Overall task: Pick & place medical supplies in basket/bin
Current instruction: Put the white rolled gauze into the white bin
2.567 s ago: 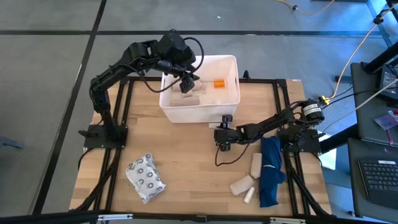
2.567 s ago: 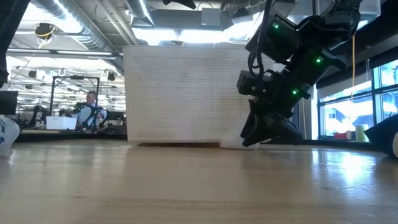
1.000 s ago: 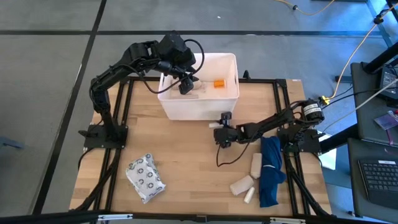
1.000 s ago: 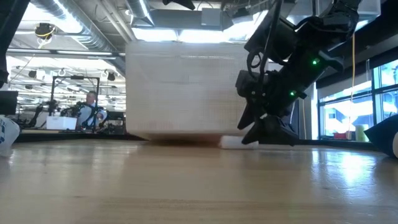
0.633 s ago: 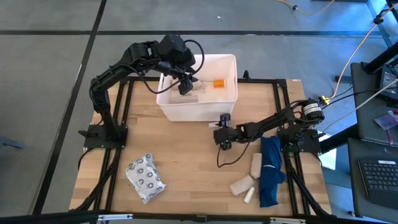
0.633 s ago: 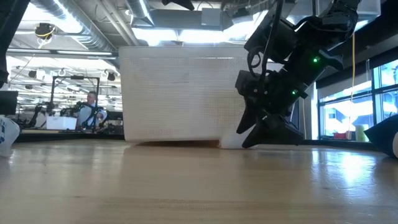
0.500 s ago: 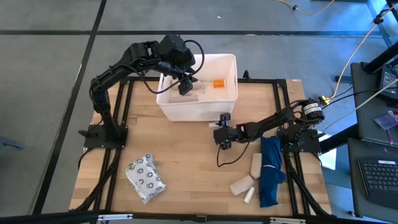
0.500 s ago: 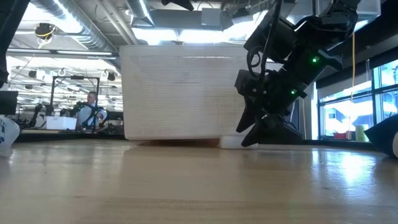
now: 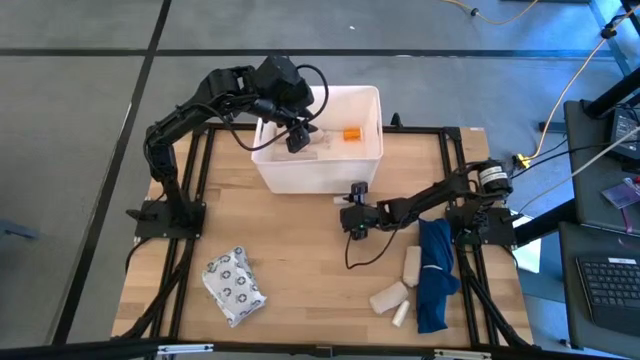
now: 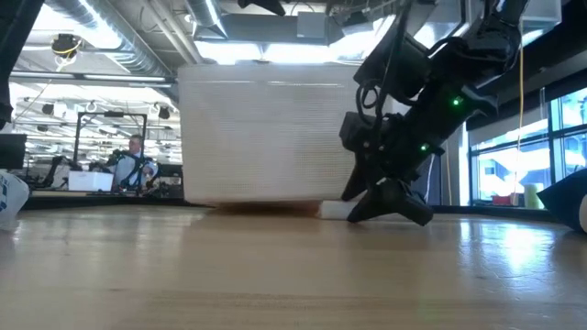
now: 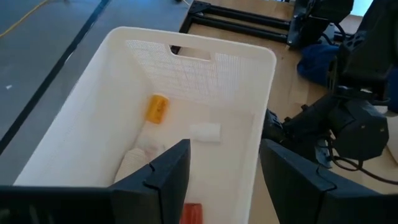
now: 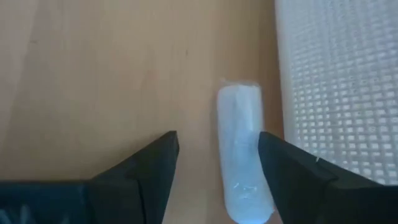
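Observation:
The white bin (image 9: 300, 175) stands at the table's far middle. It holds an orange bottle (image 11: 157, 107), a white piece (image 11: 205, 132) and a beige roll (image 11: 134, 165). My left gripper (image 11: 224, 180) hangs open above the bin's inside, holding nothing. A white tube (image 12: 242, 155) lies flat on the table along the bin's near wall (image 12: 336, 81). My right gripper (image 12: 214, 168) is low over the tube, open, slanting down from the table's right, one finger on either side of it. The low view shows that gripper (image 10: 367, 206) just above the wood, with the tube (image 10: 332, 211) at its tips. My right gripper straddles the white tube's right end (image 12: 245, 199), with the fingers lying along it. The tube runs close under the finger (image 12: 292, 168) on the bin's side. I cannot tell whether that finger touches it.
A crinkly grey packet (image 9: 233, 287) lies at the near left. Two beige rolls (image 9: 411, 262) (image 9: 388, 297), a white tube (image 9: 401, 314) and a long dark-blue cloth (image 9: 435, 275) lie at the near right. Bare wood lies in the middle.
My right gripper has sunk a little toward the table and edged toward its left, closing in over the white tube. Its fingers have opened wider. The bin has shifted slightly toward the left.

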Robot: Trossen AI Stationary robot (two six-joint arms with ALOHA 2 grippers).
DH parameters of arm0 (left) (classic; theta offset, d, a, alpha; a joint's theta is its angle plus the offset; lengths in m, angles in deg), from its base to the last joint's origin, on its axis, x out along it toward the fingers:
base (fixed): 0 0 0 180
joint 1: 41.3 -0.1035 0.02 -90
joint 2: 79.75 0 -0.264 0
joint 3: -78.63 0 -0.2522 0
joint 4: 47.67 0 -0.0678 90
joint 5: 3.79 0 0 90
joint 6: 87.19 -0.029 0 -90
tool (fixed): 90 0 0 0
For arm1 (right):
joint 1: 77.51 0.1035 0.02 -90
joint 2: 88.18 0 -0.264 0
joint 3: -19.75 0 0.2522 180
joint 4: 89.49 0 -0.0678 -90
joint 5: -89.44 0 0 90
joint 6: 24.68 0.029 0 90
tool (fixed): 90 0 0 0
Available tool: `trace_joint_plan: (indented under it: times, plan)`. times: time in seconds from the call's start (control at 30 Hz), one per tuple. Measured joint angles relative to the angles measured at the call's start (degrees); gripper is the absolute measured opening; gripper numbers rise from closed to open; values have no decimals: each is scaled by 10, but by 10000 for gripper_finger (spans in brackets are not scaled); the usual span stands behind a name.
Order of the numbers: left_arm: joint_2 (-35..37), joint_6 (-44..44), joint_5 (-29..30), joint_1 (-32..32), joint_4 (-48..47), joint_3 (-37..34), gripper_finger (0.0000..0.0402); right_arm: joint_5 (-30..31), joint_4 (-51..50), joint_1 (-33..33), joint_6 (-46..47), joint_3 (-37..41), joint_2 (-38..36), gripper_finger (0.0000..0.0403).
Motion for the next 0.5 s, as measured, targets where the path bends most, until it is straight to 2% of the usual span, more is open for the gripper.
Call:
trace_joint_plan:
  times: [0.3, 0.5]
  plan:
    - [0, 0, 4, 0, -7, 0, 186, 27, 7, -2, -3, 0, 2, 226]
    - [0, 0, 5, 0, -7, 0, 186, 56, 4, -2, -10, 0, 2, 180]
